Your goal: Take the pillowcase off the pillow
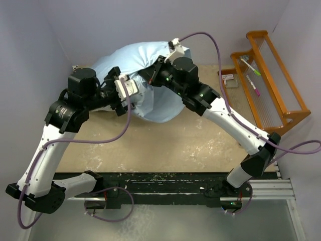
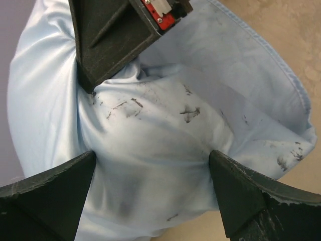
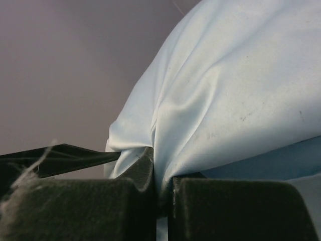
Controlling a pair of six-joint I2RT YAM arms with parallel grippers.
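Top external view: at the near edge of the worktop [image 1: 165, 145] the left arm [image 1: 47, 145] and the right arm [image 1: 235, 123] are bent inward, meeting over the pillowcase [image 1: 150, 103]. It is bunched into a plump mound toward the far wall, left of centre.

In the left wrist view the left gripper [image 2: 150, 173] is seen with its fingers [image 2: 50, 188] spread wide apart and nothing held. A bulge of smudged blue cloth lies between them, and the hemmed edge of the case is seen at the right.

Beyond that bulge a fold of the pillowcase is pinched by the right gripper [image 3: 163, 198]. Its fingers [image 3: 75, 208] are pressed together on the cloth in the right wrist view.

The pillow is covered by the case and cannot be made out.

At the far right an orange rack [image 1: 273, 80] is seen, with two pens [image 1: 251, 66] laid on it.
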